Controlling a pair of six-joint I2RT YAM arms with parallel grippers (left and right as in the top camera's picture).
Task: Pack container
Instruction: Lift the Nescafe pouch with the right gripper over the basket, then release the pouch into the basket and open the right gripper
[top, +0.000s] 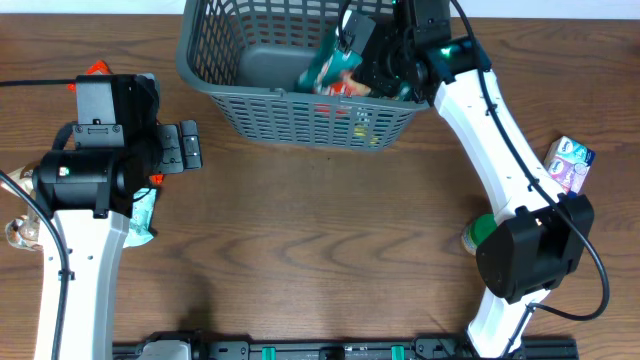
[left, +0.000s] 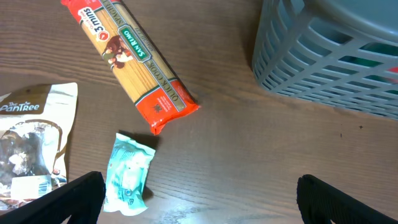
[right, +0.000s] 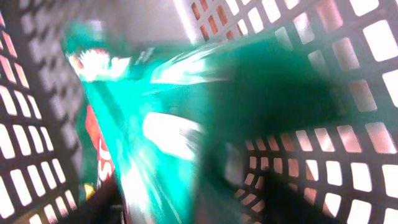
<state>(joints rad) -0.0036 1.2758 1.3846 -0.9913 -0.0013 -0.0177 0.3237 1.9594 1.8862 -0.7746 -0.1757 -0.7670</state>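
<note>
Over the brown wood-grain tabletop (left: 249, 155) the left fingers (left: 74, 199) stand wide and empty. A small teal pouch (left: 127, 174) lies just beside one, a spaghetti packet (left: 134, 62) farther ahead, and the grey container (left: 311, 68) ahead to their right. The right fingers (top: 375, 55) reach inside it beside a teal bag (top: 335, 65); they are about half open.

Wooden table (left: 249, 155): spaghetti packet (left: 134, 62) lies diagonal, teal pouch (left: 127, 173) near its end, snack bag (left: 31, 146) beside.

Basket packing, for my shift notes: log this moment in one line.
right gripper: inside basket, at green bag, grip unclear | left gripper: open | pasta: on table
</note>
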